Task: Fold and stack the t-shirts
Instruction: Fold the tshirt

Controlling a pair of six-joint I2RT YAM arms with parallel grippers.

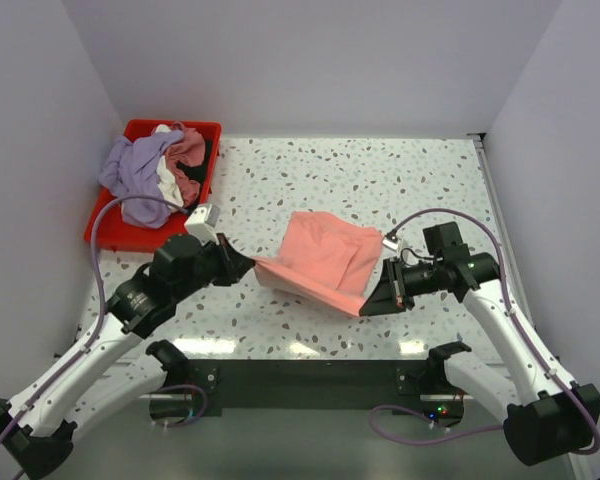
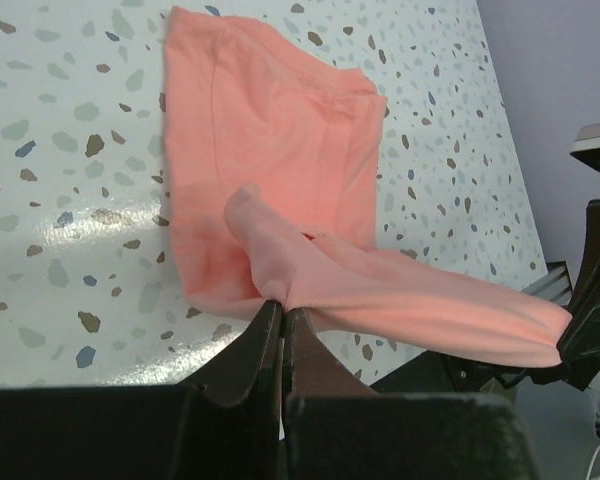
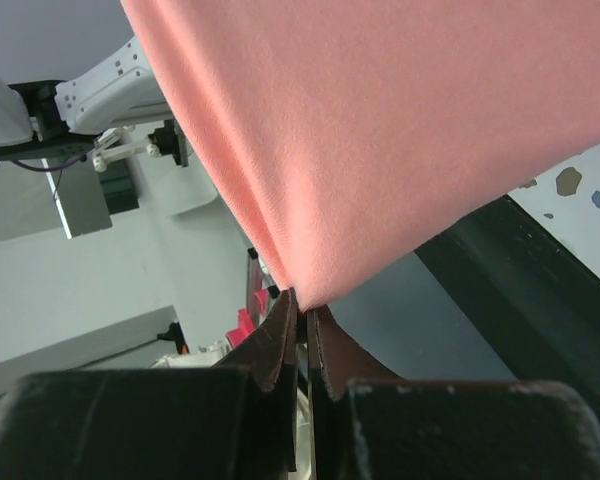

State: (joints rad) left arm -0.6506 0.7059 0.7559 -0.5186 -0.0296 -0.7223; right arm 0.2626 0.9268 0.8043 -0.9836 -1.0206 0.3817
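Note:
A salmon-pink t-shirt (image 1: 325,255) lies partly folded in the middle of the speckled table, its near edge lifted off the surface. My left gripper (image 1: 252,266) is shut on the shirt's near-left corner; the left wrist view shows the cloth (image 2: 280,160) bunched at the closed fingertips (image 2: 283,308). My right gripper (image 1: 372,303) is shut on the near-right corner, and the shirt (image 3: 380,120) hangs over its pinched fingertips (image 3: 302,300). The near hem stretches between the two grippers. Other t-shirts, lavender (image 1: 138,170), white and dusty rose (image 1: 188,150), sit heaped in a bin at the back left.
The red plastic bin (image 1: 110,225) stands against the left wall at the table's far-left corner. White walls close in the table on the left, back and right. A dark rail (image 1: 310,375) runs along the near edge between the arm bases.

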